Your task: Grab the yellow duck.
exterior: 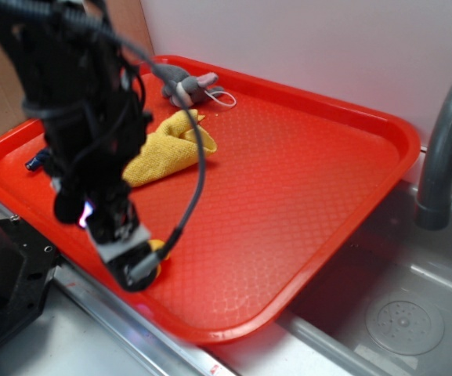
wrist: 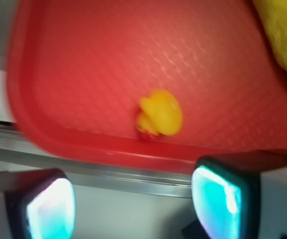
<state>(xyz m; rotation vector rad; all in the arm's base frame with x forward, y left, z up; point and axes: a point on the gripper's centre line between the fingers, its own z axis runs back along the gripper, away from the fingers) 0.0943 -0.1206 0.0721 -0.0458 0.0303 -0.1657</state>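
Note:
The yellow duck (wrist: 160, 113) is a tiny glossy toy lying on the red tray (wrist: 83, 64) close to its near rim. In the exterior view only a sliver of the duck (exterior: 157, 249) shows beside the gripper (exterior: 135, 262). My gripper (wrist: 133, 204) is open, its two glowing pads wide apart with nothing between them. It hovers over the tray's front edge, just short of the duck.
A fuzzy yellow cloth (exterior: 167, 149) lies crumpled mid-tray, and a grey stuffed toy (exterior: 186, 86) sits at the tray's (exterior: 304, 180) far rim. A grey faucet (exterior: 445, 149) rises on the right above the metal sink (exterior: 406, 313). A metal counter edge runs along the tray's front.

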